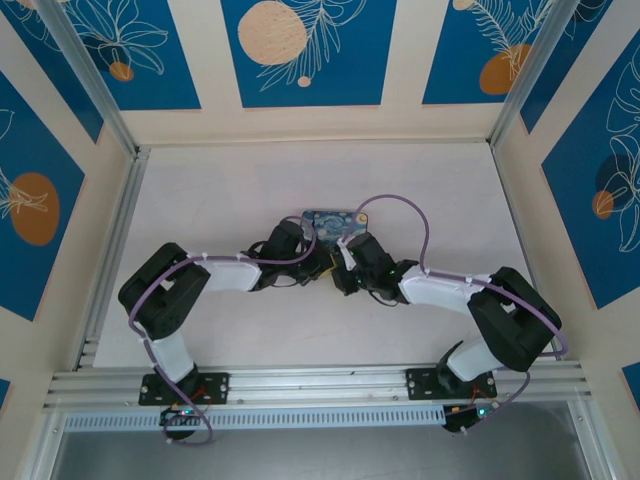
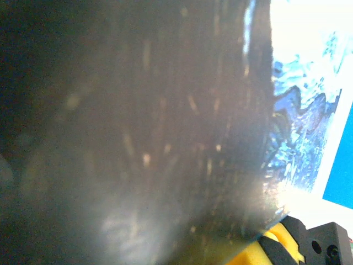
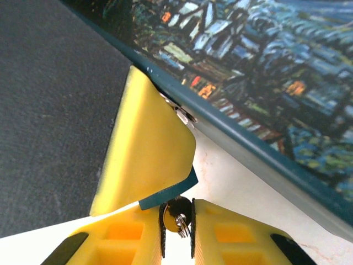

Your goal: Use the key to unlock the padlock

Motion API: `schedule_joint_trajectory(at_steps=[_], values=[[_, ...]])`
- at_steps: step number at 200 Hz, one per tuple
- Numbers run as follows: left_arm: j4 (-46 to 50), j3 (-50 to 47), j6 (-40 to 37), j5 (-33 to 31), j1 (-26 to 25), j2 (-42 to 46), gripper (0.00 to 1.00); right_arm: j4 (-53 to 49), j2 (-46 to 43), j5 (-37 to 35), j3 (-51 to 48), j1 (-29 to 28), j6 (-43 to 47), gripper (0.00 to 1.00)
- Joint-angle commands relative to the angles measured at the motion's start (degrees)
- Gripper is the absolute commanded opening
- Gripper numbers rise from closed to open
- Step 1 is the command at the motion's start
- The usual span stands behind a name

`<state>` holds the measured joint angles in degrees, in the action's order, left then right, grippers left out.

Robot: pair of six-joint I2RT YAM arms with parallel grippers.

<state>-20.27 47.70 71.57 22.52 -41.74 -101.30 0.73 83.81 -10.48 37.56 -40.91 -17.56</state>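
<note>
In the right wrist view my right gripper (image 3: 176, 205) is shut on the key (image 3: 177, 217). Its small silvery head and ring sit between the two yellow fingers. Directly above the key, a blue-grey corner of the padlock (image 3: 165, 197) pokes out from under a yellow finger (image 3: 146, 154) of my left gripper, which covers the rest of the lock. The key's blade is hidden. In the top view the left gripper (image 1: 316, 263) and the right gripper (image 1: 346, 272) meet just in front of the box (image 1: 335, 222). The left wrist view is mostly a dark blur.
The dark-blue painted-print box (image 3: 265, 72) lies close behind the padlock, a small metal clasp (image 3: 183, 114) at its edge. The box's print (image 2: 300, 127) shows at the right of the left wrist view. Purple cables (image 1: 420, 225) loop over both arms. Patterned walls surround the pale table (image 1: 220, 200).
</note>
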Motion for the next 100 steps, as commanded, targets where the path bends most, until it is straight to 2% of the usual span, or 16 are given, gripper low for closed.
schedule_joint_trajectory(at_steps=[1,18,39,59,68,84,100], values=[[1.86,0.2,1.39,3.58,0.01,0.3,0.0,2.04,-1.74,4.53,1.13,1.44,-1.81,0.16],[1.56,-0.15,1.33,3.57,0.07,0.13,0.0,2.38,-2.91,9.01,0.37,3.29,-3.07,0.12],[1.29,-0.64,1.22,3.52,0.12,-0.02,0.0,4.81,-4.08,18.73,-1.18,7.32,-6.44,0.1],[1.22,-0.98,1.07,3.4,0.21,-0.02,0.0,6.94,-4.45,26.03,-2.11,10.15,-9.19,0.11],[1.14,-1.2,1.07,3.34,0.19,-0.09,0.0,6.89,-4.45,27.79,-2.1,10.57,-9.59,0.17],[1.02,-1.36,0.89,3.31,0.33,-0.04,0.0,5.6,-4.95,27.74,-2.15,10.76,-9.79,0.35],[1.11,-1.52,0.61,3.04,0.29,-0.13,0.0,4.93,-6.34,26.44,-3.35,11.14,-10.13,0.46]])
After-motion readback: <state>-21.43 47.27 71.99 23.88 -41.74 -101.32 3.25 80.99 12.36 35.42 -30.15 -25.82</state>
